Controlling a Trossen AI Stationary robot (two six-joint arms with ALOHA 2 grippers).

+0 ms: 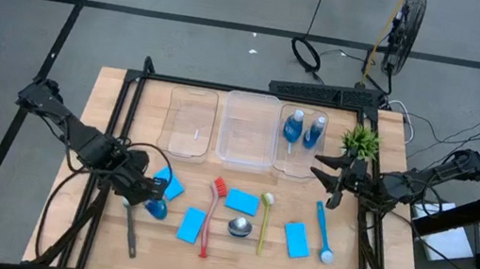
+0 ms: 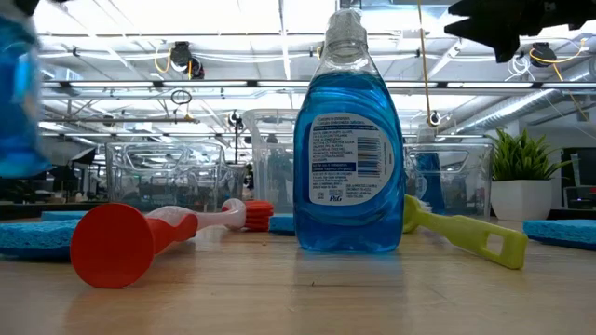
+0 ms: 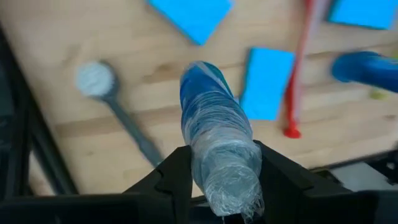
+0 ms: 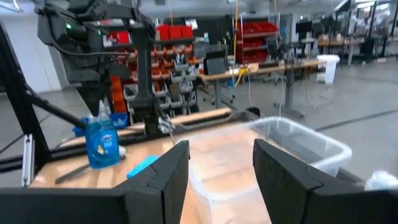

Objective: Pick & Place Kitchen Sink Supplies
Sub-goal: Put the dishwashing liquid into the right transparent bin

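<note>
Clamped between the left gripper's (image 3: pixel 217 186) two dark fingers, filling the wrist camera: a blue bottle (image 3: pixel 214 134), gripped near its silvery cap and lifted clear of the wood. Underneath everything, a wooden table (image 1: pixel 93 227), framed by black rails. Along the far edge, three clear bins (image 1: pixel 247 131) side by side; inside the rightmost one, two more blue bottles (image 1: pixel 303 128) standing together. Beside that bin, near the table's right edge, a small green plant (image 1: pixel 362 139). Above the right side of the table, near the plant, the right gripper (image 4: pixel 221 165), fingers spread apart with nothing between them, facing the bins. Over the left front part of the table, the left arm with its raised bottle, just beside one blue sponge (image 1: pixel 171 184). Spread across the middle and front, three further sponges: one (image 1: pixel 191 225) left of centre, one (image 1: pixel 242 201) near the middle, one (image 1: pixel 297 239) to the right. Standing upright at centre front, a fourth bottle (image 2: pixel 348 149), label toward the low camera. Close by it, a red brush (image 1: pixel 211 216) on one side and a yellow-green brush (image 1: pixel 264 219) on the other, both flat on the wood. Farther right, a blue brush (image 1: pixel 323 233) lying flat. Near the left front corner, a grey brush (image 1: pixel 130 230), also flat.
</note>
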